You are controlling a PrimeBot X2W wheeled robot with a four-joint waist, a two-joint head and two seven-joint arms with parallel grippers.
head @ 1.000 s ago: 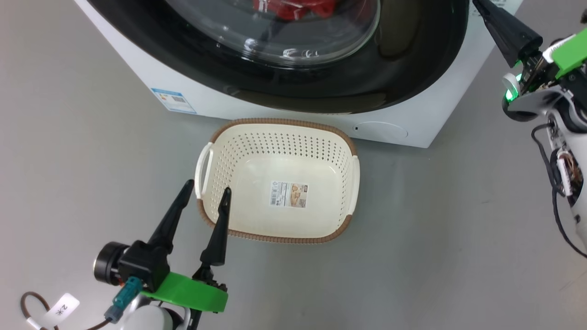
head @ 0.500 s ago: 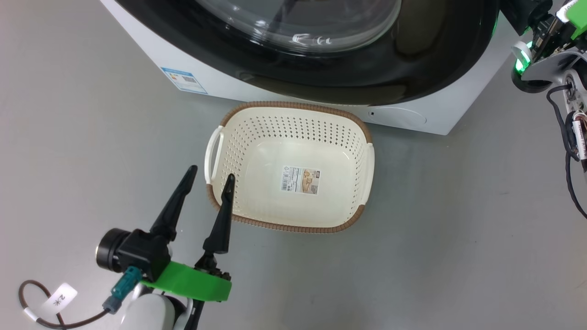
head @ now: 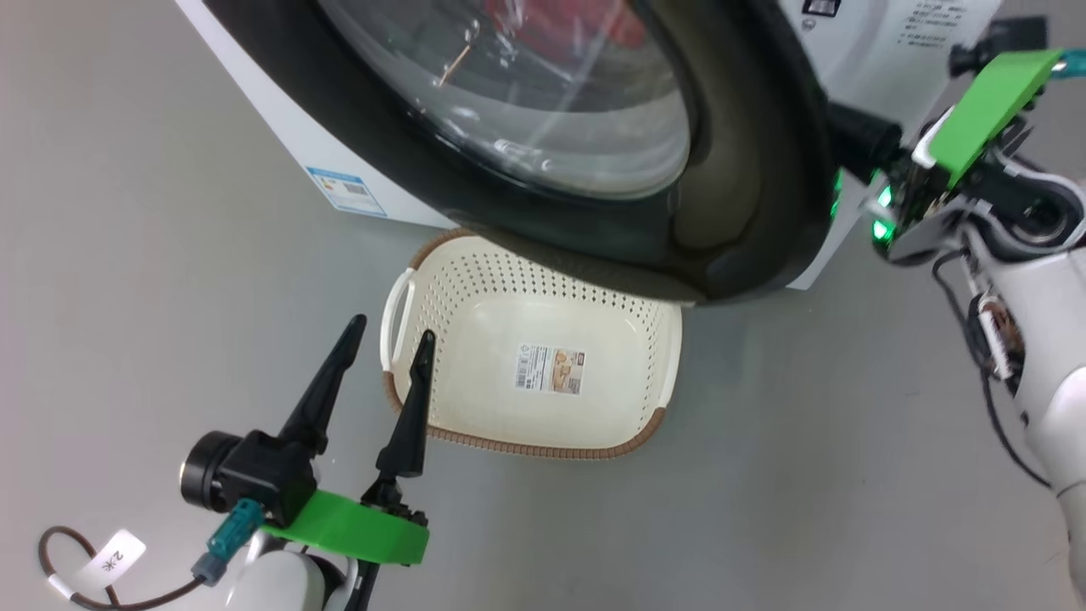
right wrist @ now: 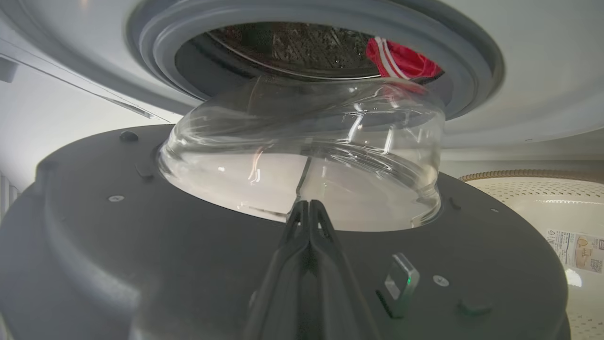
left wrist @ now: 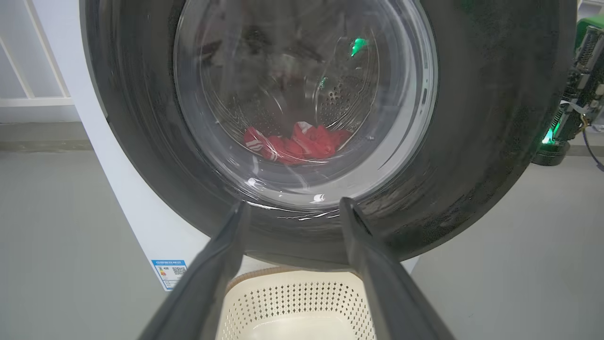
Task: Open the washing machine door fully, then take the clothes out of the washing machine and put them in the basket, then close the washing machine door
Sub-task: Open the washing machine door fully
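The left claw (head: 392,329) has black tapered fingers (head: 322,395), a green bracket (head: 356,530), brown tagged cable (head: 53,585).

The head view looks steeply down on the basket (head: 543,448) and the washing machine door (head: 747,170) overhanging it, the left wrist view faces that door's front from low and near, and the right wrist view sits, seemingly, right against its inner side, all three sharing both.

Black door (head: 543,127) ajar above cream basket (head: 526,445)
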